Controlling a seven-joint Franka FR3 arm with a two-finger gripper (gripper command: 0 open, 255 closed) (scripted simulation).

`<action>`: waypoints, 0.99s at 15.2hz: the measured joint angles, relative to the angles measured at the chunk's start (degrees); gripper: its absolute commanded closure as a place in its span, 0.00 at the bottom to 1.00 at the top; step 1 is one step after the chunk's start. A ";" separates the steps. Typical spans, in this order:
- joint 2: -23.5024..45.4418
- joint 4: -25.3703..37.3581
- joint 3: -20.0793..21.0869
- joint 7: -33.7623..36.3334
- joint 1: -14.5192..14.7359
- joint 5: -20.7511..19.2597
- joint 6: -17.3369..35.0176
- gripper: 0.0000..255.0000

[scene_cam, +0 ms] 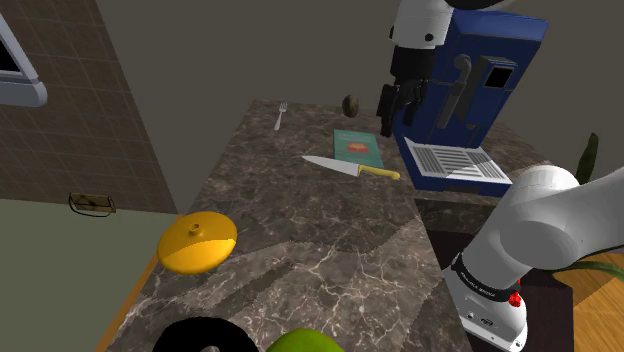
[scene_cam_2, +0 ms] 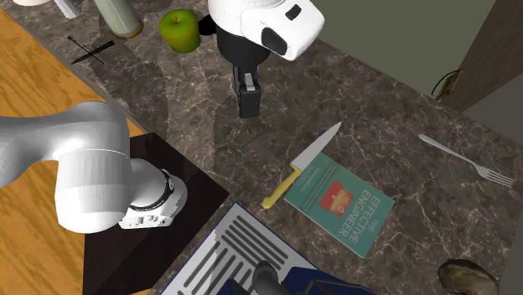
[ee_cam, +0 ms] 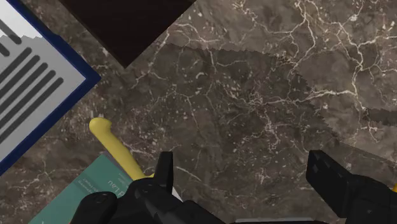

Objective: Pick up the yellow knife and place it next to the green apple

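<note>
The yellow knife (scene_cam: 352, 167) is lying flat on the marble desk (scene_cam: 300, 230), just beside the teal book (scene_cam: 357, 147), with its handle pointing toward the blue coffee machine (scene_cam: 470, 90). The tool (scene_cam: 398, 120) is hovering above the desk, fingers standing wide and gripping nothing, and the handle is sitting outside them. A good grasp is calling for centring over the handle, turning the fingers across it and descending straight, clear of the book. The green apple (scene_cam_2: 179, 29) is sitting well apart, at the shoulder view's near edge.

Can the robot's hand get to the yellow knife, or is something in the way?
Probably yes. The gripper hangs open above the counter, close to the knife, which lies flat with nothing on top. The book sits right beside its handle.
</note>
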 measured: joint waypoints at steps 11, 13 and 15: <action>12.55 -4.21 -4.02 -15.07 1.41 -4.23 19.81 0.00; 15.45 -4.24 -4.95 -18.42 1.67 -4.89 23.53 0.00; 19.71 -3.52 -5.79 -21.75 1.98 -5.35 27.89 0.00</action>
